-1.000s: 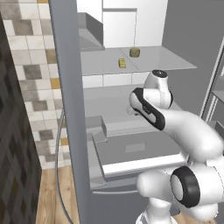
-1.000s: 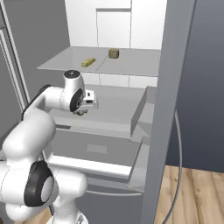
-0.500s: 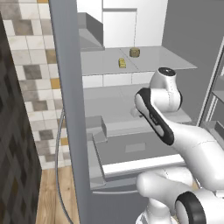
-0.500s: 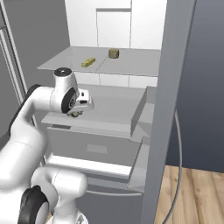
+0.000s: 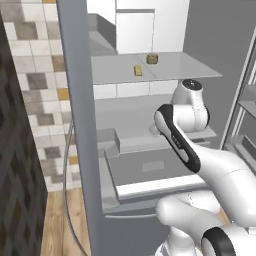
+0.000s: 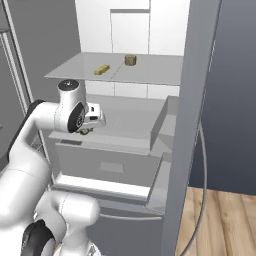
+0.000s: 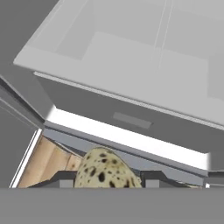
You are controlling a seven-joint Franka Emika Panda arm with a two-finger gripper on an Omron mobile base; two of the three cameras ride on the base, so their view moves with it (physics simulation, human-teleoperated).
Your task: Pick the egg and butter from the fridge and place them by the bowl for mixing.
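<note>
Egg (image 7: pixel 105 169): tan w/ dark speckles, seated between my two dark finger tips (image 7: pixel 62 178) at the bottom of the hand view. My jaws are clenched on it, one tip each side, touching. In the right base view a small tan spot under my gripper (image 6: pixel 86 131) is prob. the same egg; too small to confirm.

Landmark for all positions: fridge (image 6: pixel 192 100), door open.

- Gripper w/ egg: in front of the fridge's middle level, below the upper shelf (image 6: pixel 145 70) and above the pale drawers (image 7: pixel 131 78). In the hand view the drawer tops lie ahead of the egg; a strip of wood floor (image 7: pixel 48 164) shows at lower left.
- Butter (image 5: pixel 137 70): pale-yellow block lying on the fridge's upper shelf, left part, well apart from my jaws. Also seen in the right base view (image 6: pixel 102 69).
- Brownish lump (image 5: pixel 152 59): same shelf, just beside the butter, farther back toward the fridge's rear wall.
- My arm (image 5: pixel 180 140): rises in front of the fridge's lower drawers, wrist at middle-shelf height.
- Fridge door edge (image 5: pixel 80 125): grey vertical slab to the left of the compartment in the left base view; tiled wall (image 5: pixel 35 100) beyond it.
</note>
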